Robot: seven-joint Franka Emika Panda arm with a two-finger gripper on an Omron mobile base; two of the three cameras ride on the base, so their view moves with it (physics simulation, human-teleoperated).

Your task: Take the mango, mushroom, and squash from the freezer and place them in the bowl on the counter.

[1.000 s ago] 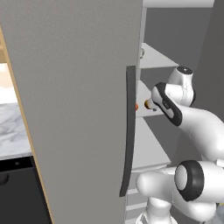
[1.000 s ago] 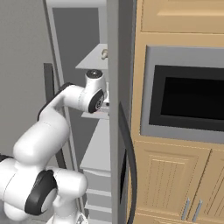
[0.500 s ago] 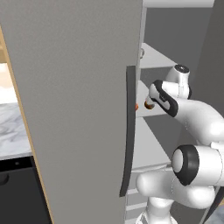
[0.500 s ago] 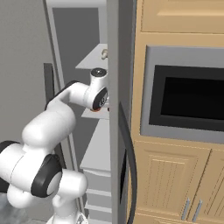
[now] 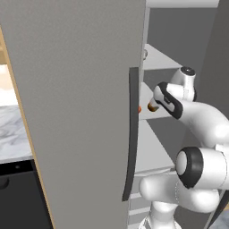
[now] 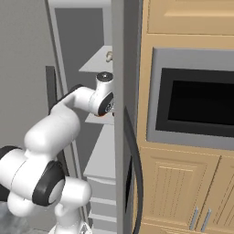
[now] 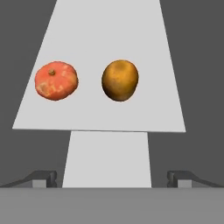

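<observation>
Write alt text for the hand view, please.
Two items sit apart on a pale grey freezer shelf: an orange-red ribbed squash and a golden-brown mango beside it. The open end effector shows two dark fingertips at the bottom, touching nothing.

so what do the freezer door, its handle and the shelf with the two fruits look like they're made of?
Freezer door: flat matte grey, no grain or glare; looks like painted metal or plastic, can't tell which.
Handle: darker grey curved bar, smooth, dull; plastic or coated metal.
Shelf: pale grey, plain and matte, probably plastic.
Orange squash and brown-yellow mango on it look like mottled natural skin.
</observation>
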